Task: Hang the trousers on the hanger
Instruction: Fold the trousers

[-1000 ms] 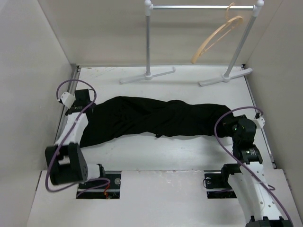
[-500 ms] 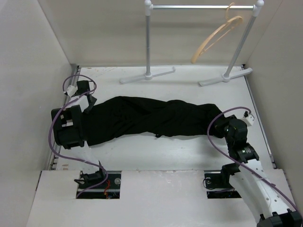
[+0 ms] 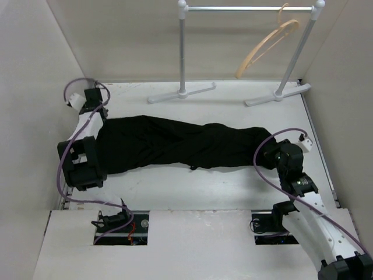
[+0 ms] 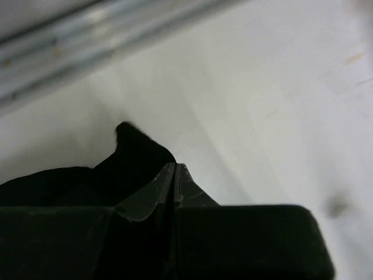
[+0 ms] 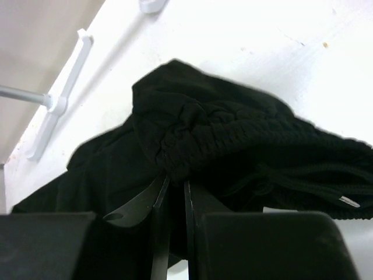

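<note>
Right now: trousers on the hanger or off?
Off. The trousers lie stretched out flat on the table; the hanger hangs bare from the rail behind them.

Middle blocked — trousers (image 3: 180, 143) span side to side; bare table (image 3: 233, 114) strip beyond, then rail feet (image 3: 182, 93).

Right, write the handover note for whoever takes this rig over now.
Left arm: jaws shut on one end of the trousers, at the far left of the table.
Right arm: jaws shut on the bunched waistband at the other end.
Trousers: lying stretched out on the table between the two arms.
Hanger: bare, hooked on the rail at the back right.
Done: both ends gripped.
Left: lift the trousers, carry them to the rail, drape them over the hanger.
</note>
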